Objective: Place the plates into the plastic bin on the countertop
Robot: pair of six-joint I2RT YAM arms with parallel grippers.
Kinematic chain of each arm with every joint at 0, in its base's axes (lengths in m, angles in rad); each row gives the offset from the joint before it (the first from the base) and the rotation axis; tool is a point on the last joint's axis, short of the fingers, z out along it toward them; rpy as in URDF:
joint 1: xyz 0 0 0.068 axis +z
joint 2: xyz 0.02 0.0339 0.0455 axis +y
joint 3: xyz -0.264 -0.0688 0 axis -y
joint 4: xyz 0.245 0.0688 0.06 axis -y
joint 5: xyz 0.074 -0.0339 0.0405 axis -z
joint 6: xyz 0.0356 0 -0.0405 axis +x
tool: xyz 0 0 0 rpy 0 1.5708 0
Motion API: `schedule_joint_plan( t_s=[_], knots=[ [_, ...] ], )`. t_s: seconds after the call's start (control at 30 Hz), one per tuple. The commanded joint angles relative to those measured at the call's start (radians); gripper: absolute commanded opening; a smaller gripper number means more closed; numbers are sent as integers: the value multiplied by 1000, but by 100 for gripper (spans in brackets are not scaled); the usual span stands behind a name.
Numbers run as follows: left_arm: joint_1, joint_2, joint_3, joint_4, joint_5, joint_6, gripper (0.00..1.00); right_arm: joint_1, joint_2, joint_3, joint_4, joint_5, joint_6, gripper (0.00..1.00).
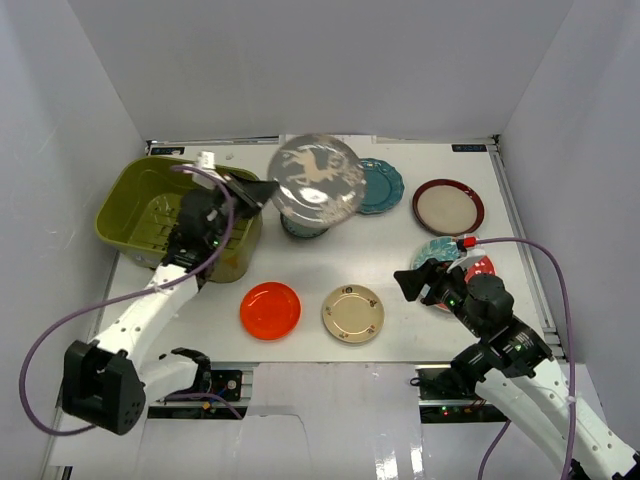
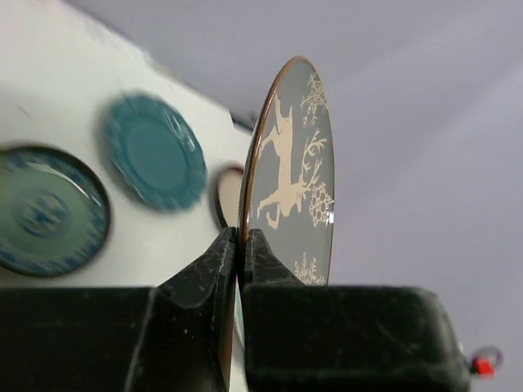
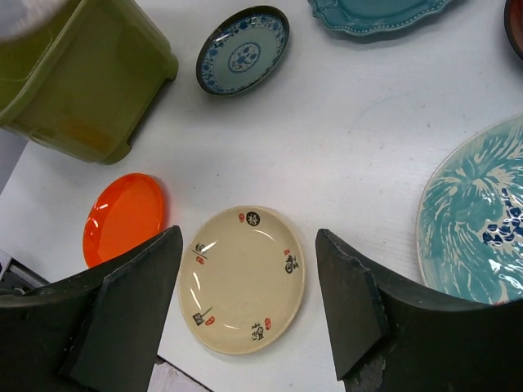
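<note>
My left gripper (image 1: 264,190) is shut on the rim of the grey plate with a deer drawing (image 1: 316,180), holding it nearly flat in the air just right of the olive-green bin (image 1: 128,200); in the left wrist view the fingers (image 2: 221,261) pinch this plate (image 2: 298,163). Partly beneath it, the small teal patterned plate (image 1: 303,228) lies on the table. The teal scalloped plate (image 1: 382,186), maroon-rimmed cream plate (image 1: 448,206), orange-red plate (image 1: 270,310) and cream-yellow plate (image 1: 353,313) lie flat. My right gripper (image 1: 412,281) is open and empty to the right of the cream-yellow plate (image 3: 245,278), partly covering the red-teal patterned plate (image 1: 478,266).
White walls enclose the white countertop (image 1: 400,250) on three sides. The bin sits at the back left with its near corner (image 3: 122,122) close to the orange-red plate (image 3: 122,216). Purple cables loop beside both arms.
</note>
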Motion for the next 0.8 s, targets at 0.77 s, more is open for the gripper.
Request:
schedule_joint_plan(
  t_s=[0.77],
  knots=[
    [839,-135,43,-492,-21,92,0,-2,32,-28,74,-140,-42,73]
  ],
)
